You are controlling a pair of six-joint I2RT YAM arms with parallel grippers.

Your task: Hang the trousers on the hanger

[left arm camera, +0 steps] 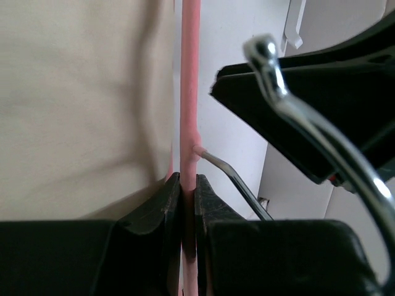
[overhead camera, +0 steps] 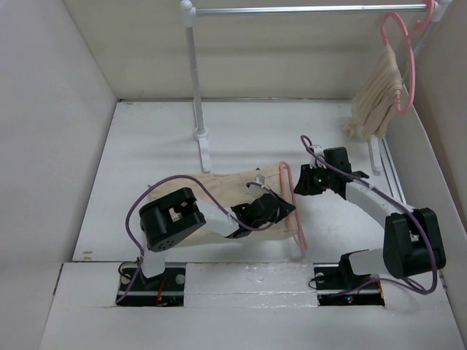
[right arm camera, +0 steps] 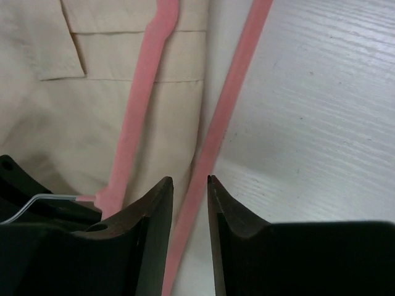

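The beige trousers (overhead camera: 219, 186) lie flat on the table, mid-left. Their pocket flap shows in the right wrist view (right arm camera: 62, 55). The pink hanger (overhead camera: 294, 219) rests at the trousers' right edge, one rod over the cloth. My left gripper (overhead camera: 271, 206) is shut on a hanger rod (left arm camera: 190, 74), just below the point where the hanger's metal hook (left arm camera: 296, 123) branches off. My right gripper (overhead camera: 300, 182) is open and straddles the outer hanger rod (right arm camera: 229, 105). There is a gap on both sides of that rod (right arm camera: 190, 182). Cloth fills the left of the left wrist view (left arm camera: 74, 105).
A clothes rail (overhead camera: 306, 9) on a white post (overhead camera: 194, 80) spans the back. A smaller bunched beige garment (overhead camera: 373, 106) hangs from a second pink hanger (overhead camera: 405, 58) at the rail's right end. Pale walls close in on both sides of the white table (overhead camera: 146, 138).
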